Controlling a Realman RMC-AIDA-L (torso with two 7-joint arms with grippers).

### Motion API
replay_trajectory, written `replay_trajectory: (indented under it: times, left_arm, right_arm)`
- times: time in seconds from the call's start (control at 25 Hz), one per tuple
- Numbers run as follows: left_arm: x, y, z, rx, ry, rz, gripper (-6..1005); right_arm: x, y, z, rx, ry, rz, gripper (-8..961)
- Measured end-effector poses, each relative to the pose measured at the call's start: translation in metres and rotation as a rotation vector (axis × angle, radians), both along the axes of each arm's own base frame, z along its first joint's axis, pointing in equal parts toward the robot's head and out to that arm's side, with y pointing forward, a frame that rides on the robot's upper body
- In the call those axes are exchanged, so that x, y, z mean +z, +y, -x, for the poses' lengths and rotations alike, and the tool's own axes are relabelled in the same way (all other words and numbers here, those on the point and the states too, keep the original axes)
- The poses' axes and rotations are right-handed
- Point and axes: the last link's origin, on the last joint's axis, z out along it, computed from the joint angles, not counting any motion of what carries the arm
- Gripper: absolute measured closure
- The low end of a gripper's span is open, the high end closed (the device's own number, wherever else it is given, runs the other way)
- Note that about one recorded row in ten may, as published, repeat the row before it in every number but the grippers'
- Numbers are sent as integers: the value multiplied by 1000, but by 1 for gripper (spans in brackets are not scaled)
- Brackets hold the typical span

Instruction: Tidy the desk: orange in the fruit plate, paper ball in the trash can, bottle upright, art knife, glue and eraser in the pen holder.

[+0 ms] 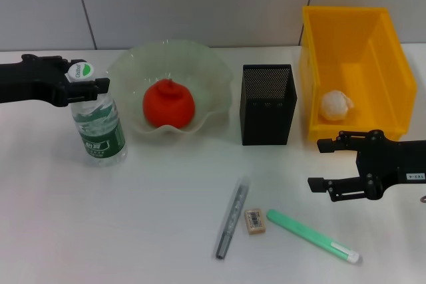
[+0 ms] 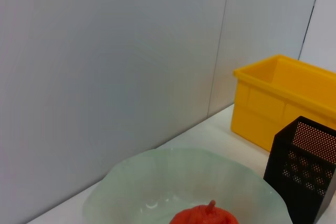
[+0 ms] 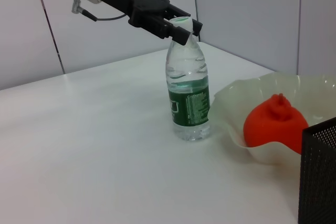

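Left pincer (image 1: pixel 85 83) is opening around the cap of the bottle (image 1: pixel 100 128), which is standing upright on the counter (image 1: pixel 133 224) just beside the fruit plate (image 1: pixel 219 98) holding the orange (image 1: pixel 169 104). Right pincer (image 1: pixel 322 164) is hovering wide open in front of the trash can (image 1: pixel 393 51), where the paper ball (image 1: pixel 336 106) is lying. Art knife (image 1: pixel 231 217), eraser (image 1: pixel 255 221) and glue (image 1: pixel 313 235) are lying near together, not yet in the pen holder (image 1: pixel 267 104). Releasing with a sideways drag could be tipping the bottle into the plate; the thin sticks could be slipping from a flat grasp.
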Motion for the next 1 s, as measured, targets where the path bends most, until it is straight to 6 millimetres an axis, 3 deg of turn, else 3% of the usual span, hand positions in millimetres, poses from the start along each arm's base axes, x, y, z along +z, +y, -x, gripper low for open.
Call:
replay_trajectory:
  times: [0.36, 0.56, 0.6, 0.72, 0.84, 1.0]
  left_arm:
    - [4, 0, -1, -5, -4, -14, 267]
    - [15, 1, -12, -44, -62, -69, 216]
    - [25, -1, -26, -102, -158, -88, 206]
    - [30, -9, -44, -184, -262, -41, 207]
    - [26, -21, -57, -262, -338, 53, 208]
    - [2, -44, -65, -340, -405, 252, 209]
  right_arm:
    - [0, 0, 1, 2, 2, 3, 141]
    - [0, 0, 1, 2, 3, 5, 142]
    - [0, 0, 1, 1, 4, 5, 143]
    - [0, 1, 3, 2, 6, 8, 143]
    - [0, 2, 5, 6, 6, 9, 144]
    - [0, 5, 9, 9, 10, 12, 145]
